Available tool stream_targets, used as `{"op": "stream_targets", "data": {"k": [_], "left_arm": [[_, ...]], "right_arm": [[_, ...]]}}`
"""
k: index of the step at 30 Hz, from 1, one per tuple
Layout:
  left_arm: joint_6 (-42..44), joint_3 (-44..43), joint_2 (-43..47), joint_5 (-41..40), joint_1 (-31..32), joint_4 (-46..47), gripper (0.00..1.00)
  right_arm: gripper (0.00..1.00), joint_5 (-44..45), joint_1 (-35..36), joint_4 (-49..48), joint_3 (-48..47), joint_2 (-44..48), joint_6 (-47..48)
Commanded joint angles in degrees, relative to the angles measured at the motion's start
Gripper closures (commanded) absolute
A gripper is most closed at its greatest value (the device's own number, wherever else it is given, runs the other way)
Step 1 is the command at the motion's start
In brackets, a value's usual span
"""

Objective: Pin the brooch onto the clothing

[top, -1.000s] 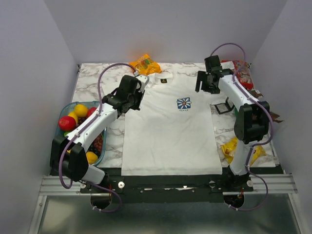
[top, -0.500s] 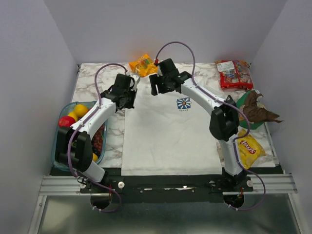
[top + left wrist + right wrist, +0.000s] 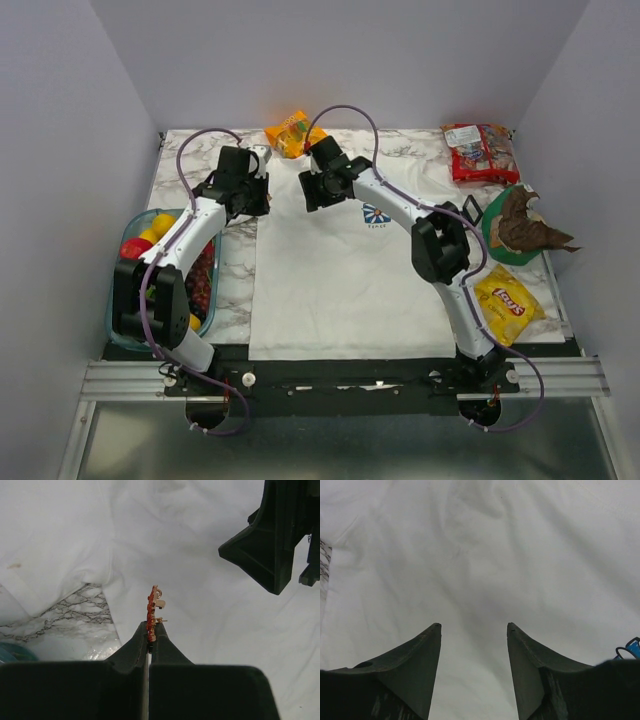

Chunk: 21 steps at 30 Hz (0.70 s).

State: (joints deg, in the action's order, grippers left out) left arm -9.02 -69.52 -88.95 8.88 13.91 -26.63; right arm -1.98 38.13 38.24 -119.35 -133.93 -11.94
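Note:
The white T-shirt lies flat on the marble table, with its blue-and-white daisy print on the chest. My left gripper hovers over the shirt's left sleeve. In the left wrist view it is shut on the tiny orange-red brooch, held on edge with its gold pin fittings facing right, above the shirt. My right gripper is open and empty over the shirt's upper left chest, close to the left gripper; its dark body shows in the left wrist view.
An orange snack bag lies behind the collar. A red snack bag, a green plate with a brown wrapper and a yellow chip bag are on the right. A container of fruit stands at the left.
My right arm has swung left across the shirt, from the table's right side to the upper left chest. My left gripper has drawn back and left a little, still holding the brooch.

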Motion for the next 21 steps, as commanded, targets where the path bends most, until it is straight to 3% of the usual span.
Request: {"op": "stream_targets", "data": {"k": [1, 9, 16, 21], "left_arm": [[-3.20, 0.95, 0.96, 4.12, -1.69, 4.65, 1.00], [-12.41, 4.56, 3.69, 7.20, -3.36, 12.39, 1.00], [-22.52, 13.08, 7.12, 4.66, -3.37, 26.36, 1.00], [-25.08, 15.81, 6.51, 5.61, -3.45, 33.30, 1.00]], "right_arm": [[0.40, 1.45, 0.81, 3.86, -4.22, -3.97, -0.45], [0.43, 3.19, 2.12, 5.79, -5.10, -5.29, -1.85], [0.47, 4.43, 2.12, 7.90, -5.89, -7.22, -3.26], [0.48, 5.32, 2.12, 7.47, -4.93, -7.31, -3.96]]}}
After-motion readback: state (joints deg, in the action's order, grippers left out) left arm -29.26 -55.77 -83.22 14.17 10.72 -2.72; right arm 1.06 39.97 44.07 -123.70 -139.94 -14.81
